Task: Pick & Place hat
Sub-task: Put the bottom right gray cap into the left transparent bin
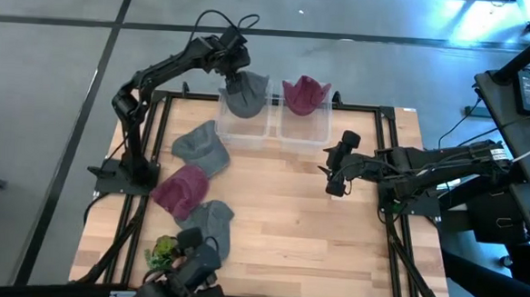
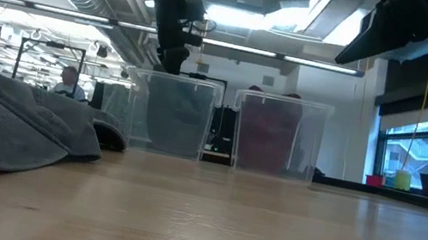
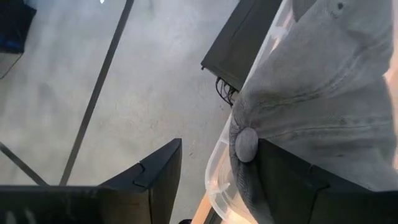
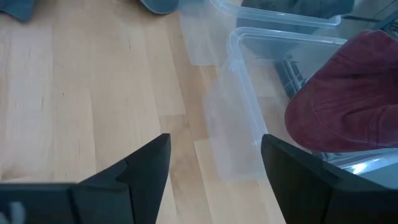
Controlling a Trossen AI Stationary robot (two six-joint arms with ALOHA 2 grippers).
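Observation:
A grey hat [image 1: 247, 95] lies in the left clear bin [image 1: 244, 129], heaped above its far rim. My left gripper [image 1: 236, 67] hovers open over that bin's far-left corner; in its wrist view the hat's crown [image 3: 323, 93] fills the space beside one finger. A maroon hat [image 1: 304, 94] sits in the right clear bin [image 1: 304, 132]. On the table lie a grey hat [image 1: 201, 148], a maroon hat [image 1: 183, 188] and another grey hat [image 1: 211, 223]. My right gripper [image 1: 336, 178] waits open above the table, near the right bin. My left gripper is open, and one finger [image 3: 292, 180] stands right against the grey hat's crown beside its top button [image 3: 245, 143]. I cannot tell whether the finger touches the cloth. The hat rests in the bin and bulges over its rim [image 3: 217, 186].
The two clear bins [image 2: 169, 117] [image 2: 277, 135] stand side by side at the table's far edge. A green object [image 1: 162, 250] lies at the near left corner. Bare wood [image 1: 297, 232] spans the table's middle and right. A grey hat [image 2: 5, 120] lies close to the low camera.

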